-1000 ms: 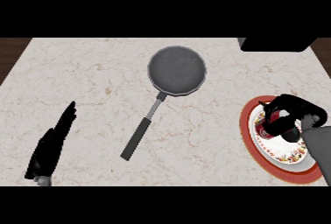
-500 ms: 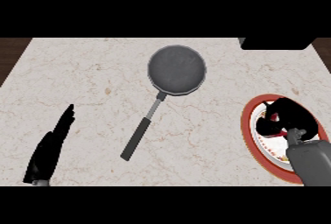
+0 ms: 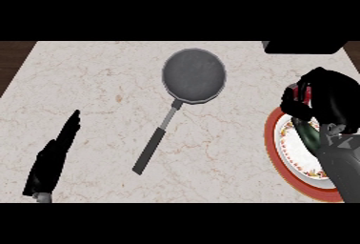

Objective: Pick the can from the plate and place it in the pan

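The grey pan (image 3: pixel 194 75) lies at the counter's back centre, its long handle (image 3: pixel 155 145) running toward the lower left. A red-rimmed patterned plate (image 3: pixel 285 152) sits at the right edge. My right hand (image 3: pixel 323 97) is above the plate's far rim with its fingers curled round the can (image 3: pixel 306 93). Only a reddish sliver of the can shows between the fingers. A dark patch lies on the plate under the hand. My left hand (image 3: pixel 53 159) rests open at the lower left, fingers straight, far from the pan.
A black block (image 3: pixel 302 46) stands at the counter's back right corner, just behind my right hand. Bare marble counter (image 3: pixel 232 143) stretches between the pan's handle and the plate. The counter's left edge (image 3: pixel 15 76) borders dark wood.
My right hand has risen off the plate and moved toward the far side, taking the can with it. The left hand and the pan have stayed still.
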{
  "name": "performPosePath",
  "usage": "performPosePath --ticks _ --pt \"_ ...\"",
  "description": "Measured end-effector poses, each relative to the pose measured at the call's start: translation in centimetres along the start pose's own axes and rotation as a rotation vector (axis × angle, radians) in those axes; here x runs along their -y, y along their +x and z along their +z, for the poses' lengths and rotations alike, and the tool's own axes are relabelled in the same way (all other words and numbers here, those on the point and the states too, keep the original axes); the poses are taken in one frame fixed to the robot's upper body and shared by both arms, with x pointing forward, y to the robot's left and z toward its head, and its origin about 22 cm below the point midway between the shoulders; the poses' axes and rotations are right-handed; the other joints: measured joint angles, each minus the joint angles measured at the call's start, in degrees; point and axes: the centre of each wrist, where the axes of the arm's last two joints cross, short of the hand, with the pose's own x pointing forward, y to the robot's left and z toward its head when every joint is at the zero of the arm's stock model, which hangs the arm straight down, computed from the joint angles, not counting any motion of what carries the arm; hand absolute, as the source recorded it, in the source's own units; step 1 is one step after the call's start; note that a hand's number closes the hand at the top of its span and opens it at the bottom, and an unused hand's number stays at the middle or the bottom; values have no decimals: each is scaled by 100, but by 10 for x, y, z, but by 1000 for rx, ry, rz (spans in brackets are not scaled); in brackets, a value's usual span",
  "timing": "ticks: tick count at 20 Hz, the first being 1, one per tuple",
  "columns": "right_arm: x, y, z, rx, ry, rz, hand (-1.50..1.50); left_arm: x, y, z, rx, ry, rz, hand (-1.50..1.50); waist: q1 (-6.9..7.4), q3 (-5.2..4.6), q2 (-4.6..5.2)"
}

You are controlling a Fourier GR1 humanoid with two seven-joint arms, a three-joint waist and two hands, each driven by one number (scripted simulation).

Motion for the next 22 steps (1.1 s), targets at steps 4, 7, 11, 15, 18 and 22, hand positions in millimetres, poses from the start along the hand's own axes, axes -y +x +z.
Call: performPosePath --ticks 4,7,11,15,18,22 --pt "11 31 -12 79 -70 -55 150 8 -1 -3 3 -2 -3 0 28 2 16" --pt "14 57 -21 117 -81 -120 150 4 -1 -3 2 -9 -8 0 51 2 20" --pt "10 93 -42 144 -52 -199 150 8 1 -6 11 -14 -11 0 120 3 45" --pt "-10 120 -59 141 -8 -266 150 13 3 -7 17 -20 -2 0 177 4 71" --pt "-22 135 -71 136 35 -312 150 12 7 -8 22 -29 -2 0 222 6 87" --pt "-48 147 -78 119 92 -321 150 14 9 -10 32 -41 -4 0 315 5 133"
